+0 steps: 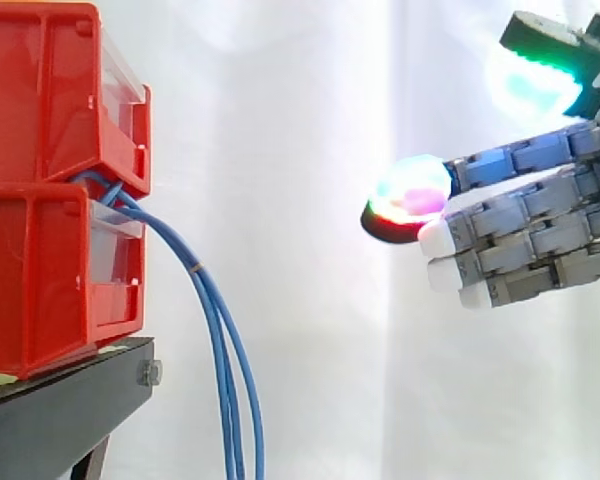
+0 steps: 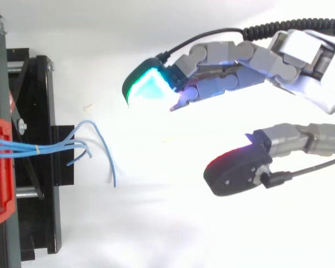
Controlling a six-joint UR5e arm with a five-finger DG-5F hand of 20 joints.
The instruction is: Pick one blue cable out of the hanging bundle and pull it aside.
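Blue cables (image 1: 197,267) cut off below

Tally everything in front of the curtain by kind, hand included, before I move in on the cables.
Red bins: 2, upper bin stacked on lower bin
Blue cable bundle: 1, strands too tangled to count singly
Black stand: 1
Hand: 1, open, apart from the cables
Total: 5
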